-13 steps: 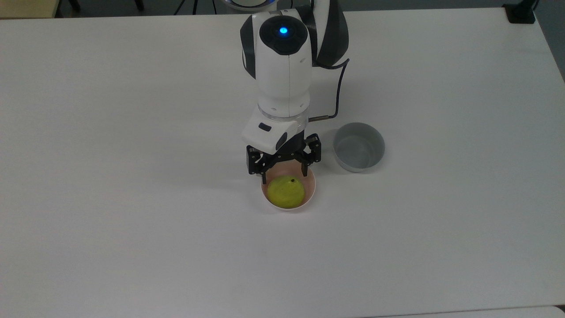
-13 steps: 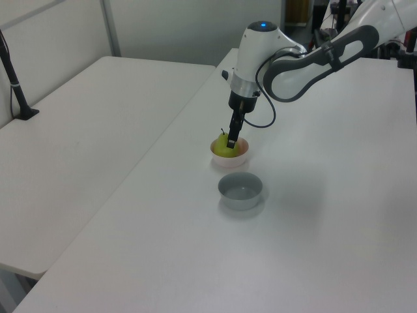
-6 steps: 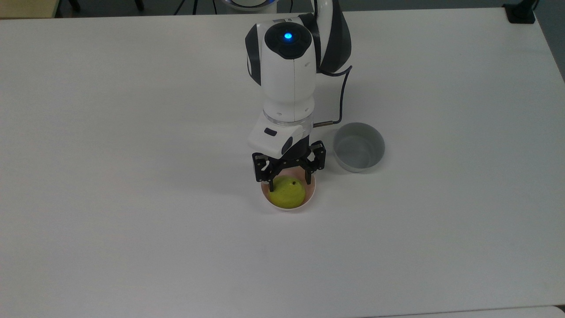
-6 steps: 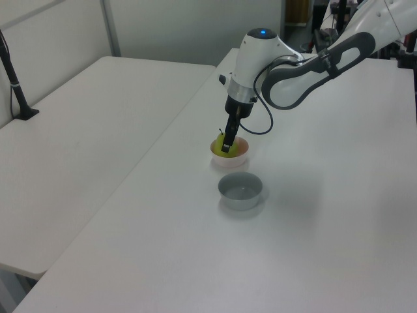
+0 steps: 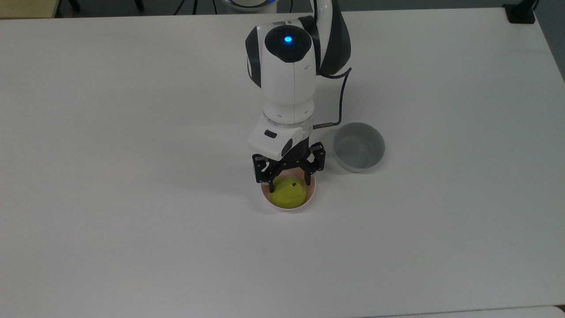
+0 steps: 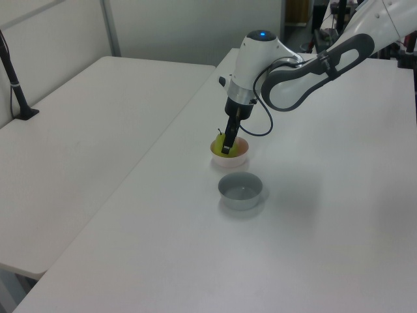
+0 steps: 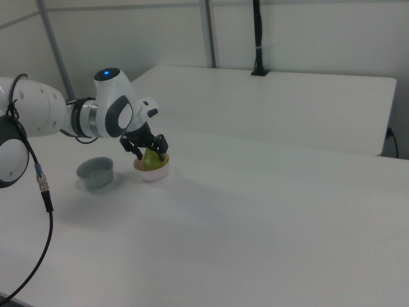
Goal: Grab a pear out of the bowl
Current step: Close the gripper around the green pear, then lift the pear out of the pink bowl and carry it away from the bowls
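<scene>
Room: pale grey wall panels (image 7: 307, 29) with metal uprights ran across the top of the right view, and a black post (image 7: 257, 35) stood on its clamp at the far edge of a second white table (image 7: 268, 102) in the upper middle of that frame. The same second table lay in the left half of the left view, with a black post (image 6: 12, 78) clamped at the left edge of the frame.

Surface: a broad, matte white tabletop (image 5: 132, 221) took up nearly the whole top view, bare apart from two bowls near centre.

Arm: the white Franka arm with dark joint bands (image 5: 289, 75) came down from the top centre of the top view, a blue light on its wrist housing, a dark cable looping off toward the frame's right.

Taller round grey bowl (image 5: 358, 146): just right of centre in the top view, beside but apart from the pink bowl.

Small round pale pink plastic bowl (image 5: 310, 198): just below centre in the top view, at the arm's tip.

Small rounded yellow-green pear with a dark stem spot (image 5: 288, 194): sat in the pink bowl.

Black two-finger gripper (image 5: 289, 185): lowered into the pink bowl, jaws spread to either side of the pear's upper part. Contact with the fruit could not be told.
</scene>
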Available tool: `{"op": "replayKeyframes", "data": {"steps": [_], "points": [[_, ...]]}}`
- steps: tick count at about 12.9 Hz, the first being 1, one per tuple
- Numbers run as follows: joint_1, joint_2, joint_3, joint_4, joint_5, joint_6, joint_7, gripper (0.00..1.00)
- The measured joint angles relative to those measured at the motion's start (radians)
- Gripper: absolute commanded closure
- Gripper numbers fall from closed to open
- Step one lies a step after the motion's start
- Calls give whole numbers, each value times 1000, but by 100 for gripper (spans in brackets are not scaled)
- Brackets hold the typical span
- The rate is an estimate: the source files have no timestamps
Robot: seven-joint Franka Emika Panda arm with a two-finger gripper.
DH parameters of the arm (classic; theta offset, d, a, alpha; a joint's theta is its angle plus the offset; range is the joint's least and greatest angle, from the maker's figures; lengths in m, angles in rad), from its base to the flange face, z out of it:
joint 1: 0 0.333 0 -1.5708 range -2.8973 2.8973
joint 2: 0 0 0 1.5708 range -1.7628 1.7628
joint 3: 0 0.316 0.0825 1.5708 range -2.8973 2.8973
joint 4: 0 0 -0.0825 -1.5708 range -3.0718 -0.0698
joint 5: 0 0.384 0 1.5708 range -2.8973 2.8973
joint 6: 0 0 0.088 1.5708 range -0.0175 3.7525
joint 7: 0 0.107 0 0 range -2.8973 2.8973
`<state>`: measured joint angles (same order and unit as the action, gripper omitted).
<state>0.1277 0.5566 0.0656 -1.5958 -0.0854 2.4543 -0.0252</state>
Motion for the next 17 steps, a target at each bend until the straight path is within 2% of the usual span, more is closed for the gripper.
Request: {"op": "replayKeyframes", "data": {"steps": [1,2,3,4,12,17], "points": [[0,4,0,0,0,0,0,25],[0,7,0,1,-1,1,0,34],[0,8,0,2,-5,2,0,47],[0,7,0,5,-7,2,0,52],[-1,1,0,32,-8,2,0,52],[-8,-69,-3,65,-8,-117,1,52]]}}
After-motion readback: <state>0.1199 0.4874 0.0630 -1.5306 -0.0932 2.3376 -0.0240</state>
